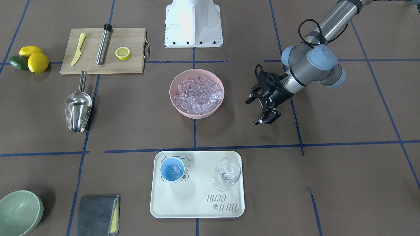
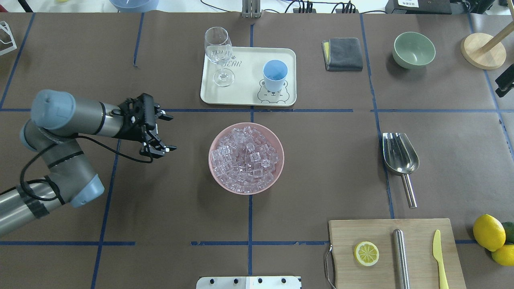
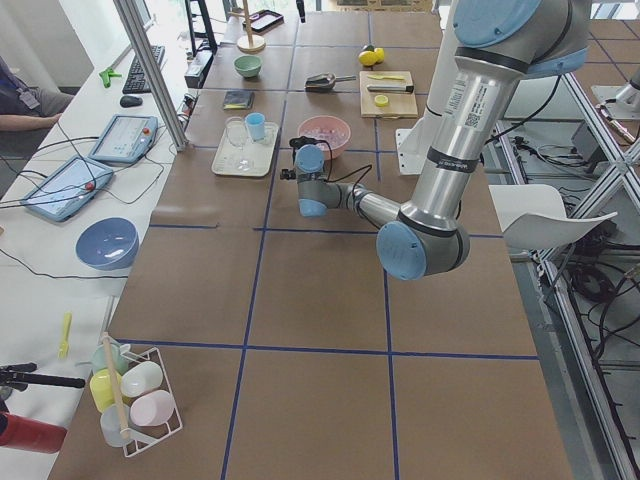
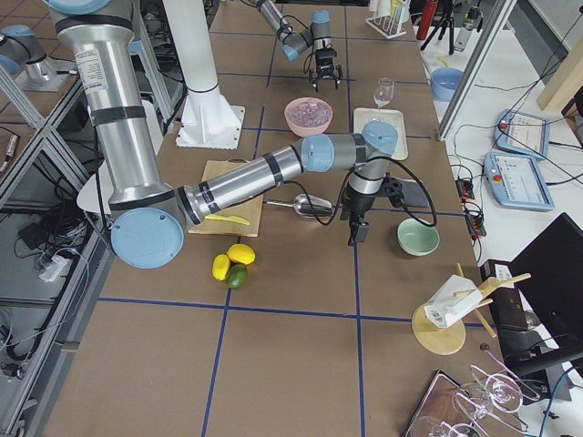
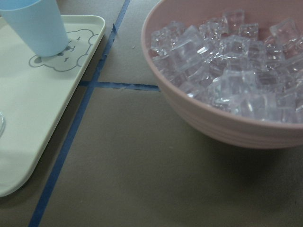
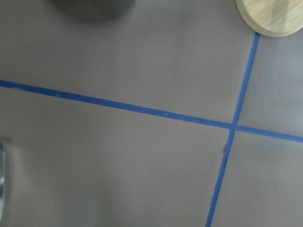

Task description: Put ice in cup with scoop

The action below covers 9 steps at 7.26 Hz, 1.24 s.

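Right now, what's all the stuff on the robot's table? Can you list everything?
ice: many, clear, in the pink bowl; a few in the cup
pink bowl: one, pink, mid-table
cup: one, light blue, on the tray
glass: one, clear, on the tray
tray: one, cream, beyond the pink bowl
scoop: one, steel, lying on the table, robot's right
board: one, wooden, near right
lemon half: one, yellow, on the board
knife: one, yellow, on the board
cylinder: one, steel, on the board
lemons: two, yellow, beside the board
green fruit: one, by the lemons
green bowl: one, far right
cloth: one, grey, between tray and green bowl
stand: one, wooden, far right
left end effector: black, open, empty, beside the pink bowl
right end effector: black, above the table near the scoop; open
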### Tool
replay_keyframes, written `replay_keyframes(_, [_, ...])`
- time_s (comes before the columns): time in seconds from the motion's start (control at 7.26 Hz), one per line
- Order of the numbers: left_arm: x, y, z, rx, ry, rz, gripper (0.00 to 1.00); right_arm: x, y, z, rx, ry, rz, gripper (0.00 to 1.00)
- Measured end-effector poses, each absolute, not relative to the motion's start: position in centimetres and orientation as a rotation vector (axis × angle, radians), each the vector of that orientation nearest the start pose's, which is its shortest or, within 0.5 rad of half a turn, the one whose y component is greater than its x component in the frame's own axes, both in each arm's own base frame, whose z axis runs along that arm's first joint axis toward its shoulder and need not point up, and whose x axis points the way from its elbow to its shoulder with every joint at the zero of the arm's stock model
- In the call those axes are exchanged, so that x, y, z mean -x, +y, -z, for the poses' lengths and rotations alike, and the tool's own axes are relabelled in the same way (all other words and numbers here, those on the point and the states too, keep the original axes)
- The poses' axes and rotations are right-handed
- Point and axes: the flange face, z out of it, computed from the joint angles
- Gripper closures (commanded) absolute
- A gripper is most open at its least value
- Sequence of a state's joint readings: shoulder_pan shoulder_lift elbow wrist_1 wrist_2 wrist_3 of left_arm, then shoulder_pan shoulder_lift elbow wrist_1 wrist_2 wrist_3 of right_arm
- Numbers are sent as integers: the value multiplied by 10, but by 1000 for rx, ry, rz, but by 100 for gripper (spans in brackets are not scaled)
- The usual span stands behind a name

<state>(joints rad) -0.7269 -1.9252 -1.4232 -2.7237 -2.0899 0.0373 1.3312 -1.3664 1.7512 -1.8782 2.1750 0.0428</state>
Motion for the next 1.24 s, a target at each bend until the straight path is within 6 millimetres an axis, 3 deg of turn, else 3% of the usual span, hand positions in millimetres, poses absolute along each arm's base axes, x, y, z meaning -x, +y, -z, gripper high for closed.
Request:
replay_keyframes(0.28, [-358,-523,-424,-1042,928,-1033,0,23,-564,-580,-63,-623,195,0])
replay_keyframes(0.55, [-299,-563,-428,-970,829,-972,0,-26,-544,-633,-91,-672,162,0])
replay_keyframes(0.83, [-228,-590,-452,-954,697,-975,0,-63,-514,-658,-76,-725,104,0])
replay_keyframes(1.24, [-105,-587,-536,-778,615,-840,0,-74,-512,-653,-30,-723,59,0])
